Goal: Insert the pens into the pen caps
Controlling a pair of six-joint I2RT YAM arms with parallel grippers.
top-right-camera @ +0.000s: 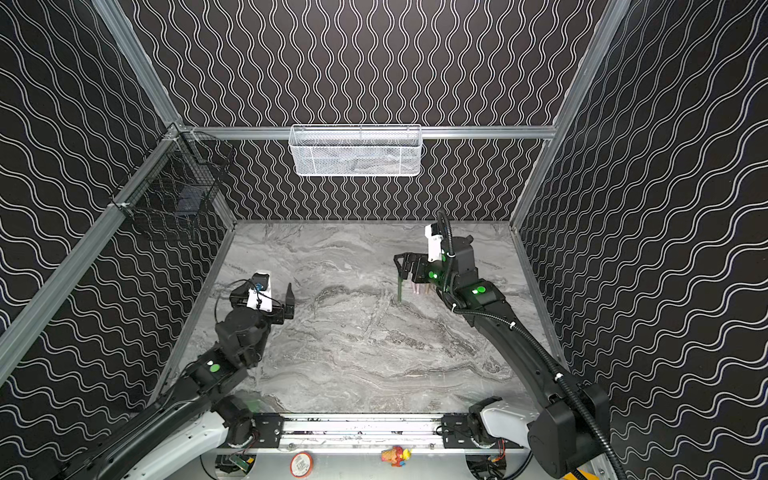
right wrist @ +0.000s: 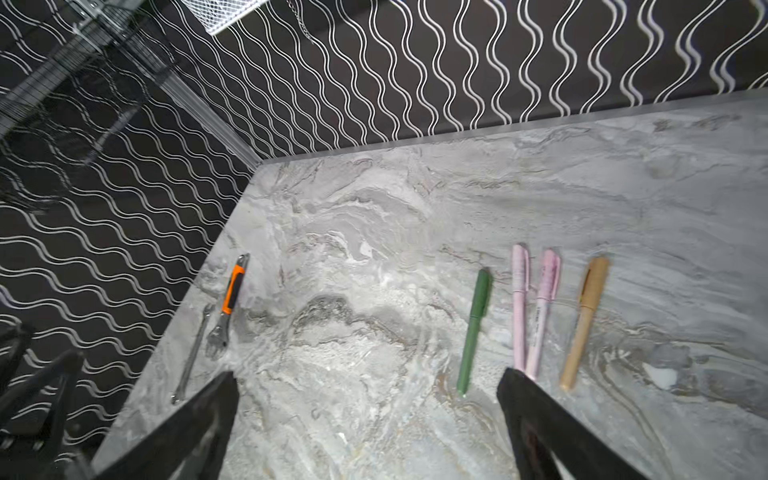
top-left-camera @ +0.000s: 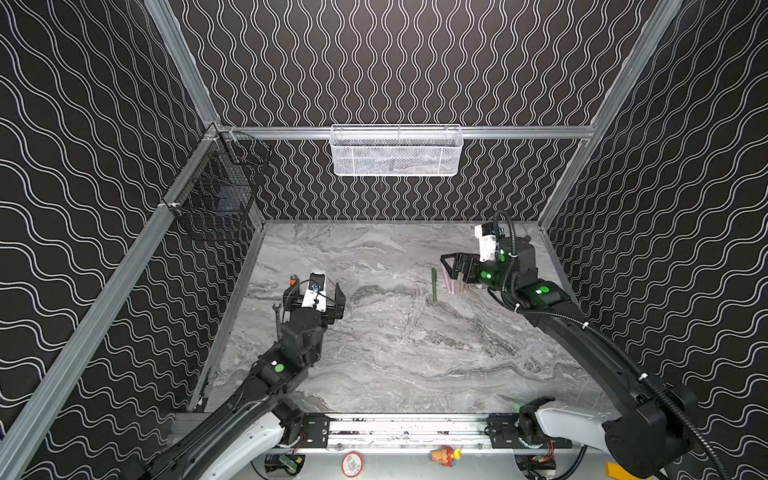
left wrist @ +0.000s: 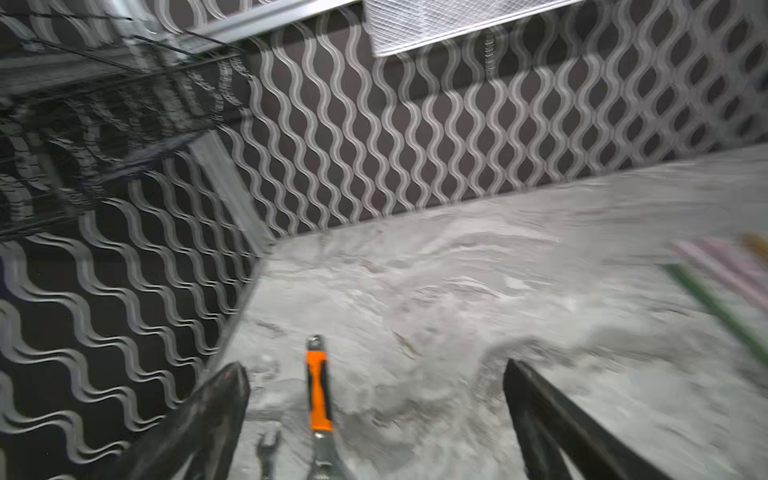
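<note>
Pens sit at two o'clock on the marble table, all four capped, I judge. My left gripper and right gripper gape empty. Green pen, pink pair, tan pen: nothing left.

Before you, the tabletop shows a smooth, marble-look grey finish with a faint sheen. The pens look like matt plastic. The tool pairs bare metal with an orange-and-black grip; the wrench is plain metal. The basket is white metal mesh, the rails dull pale metal, the walls matt black.
</note>
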